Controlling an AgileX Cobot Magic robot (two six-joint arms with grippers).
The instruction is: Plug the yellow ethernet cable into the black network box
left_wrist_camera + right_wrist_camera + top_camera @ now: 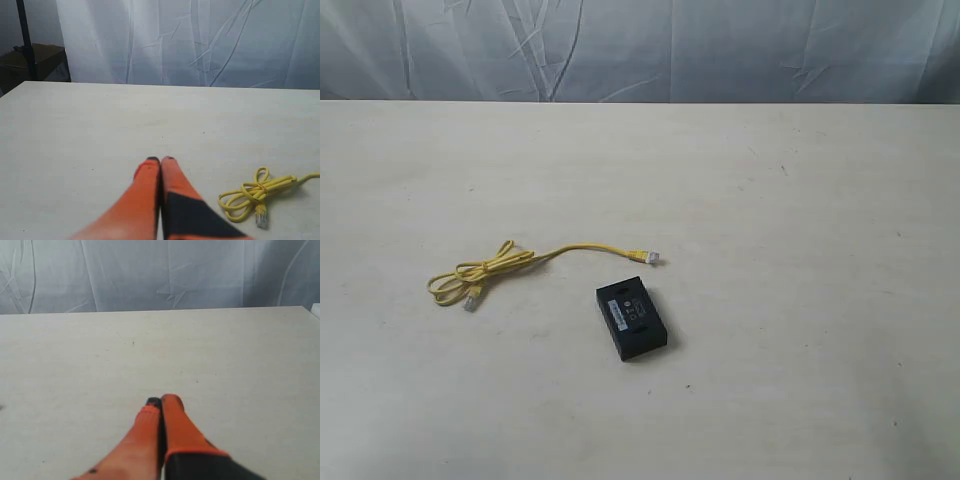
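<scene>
yellow ethernet cable (260, 186): cut off, left wrist view | black network box (632, 320): markings too small

Your exterior camera looks down on the counter (800, 300) from high up, facing the pale curtain (720, 50), with the yellow cable (490, 268) and black box (632, 320) at middling distance. Each wrist camera sits low behind its own jaws, looking along the counter toward that curtain. The left one shares the cable's bundled loop with the exterior view; the right shares only counter and curtain.
</scene>
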